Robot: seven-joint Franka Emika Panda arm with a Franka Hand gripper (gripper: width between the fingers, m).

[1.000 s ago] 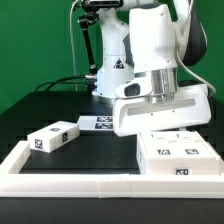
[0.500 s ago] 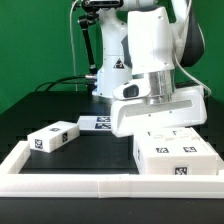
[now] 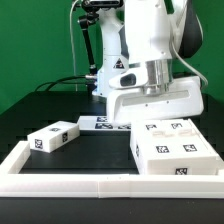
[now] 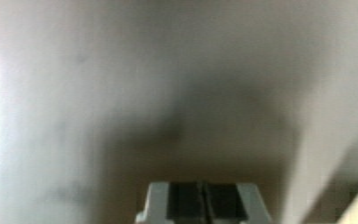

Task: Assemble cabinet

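While the exterior view lays the whole bench out for me, the wrist view gives little more than a blurred pale surface filling the picture. From outside I see the white Franka arm (image 3: 150, 40) standing low over the white plastic box-shaped cabinet body (image 3: 175, 152). That body sits on the black table (image 3: 90, 150) toward the exterior view's right, tagged face up, just inside the long low white border frame (image 3: 60, 172). The arm's broad white hand hangs just above the body's rear edge, and the fingers are hidden there. The two-finger gripper (image 4: 202, 202) shows only in the wrist view, as a grey block crossed by dark lines. The fingers are together, not clamped on anything. Only the outside camera shows me the smaller white tagged block (image 3: 52, 137), lying well apart toward the exterior view's left. It also shows the thin flat white marker board (image 3: 98, 123) near the arm's base.
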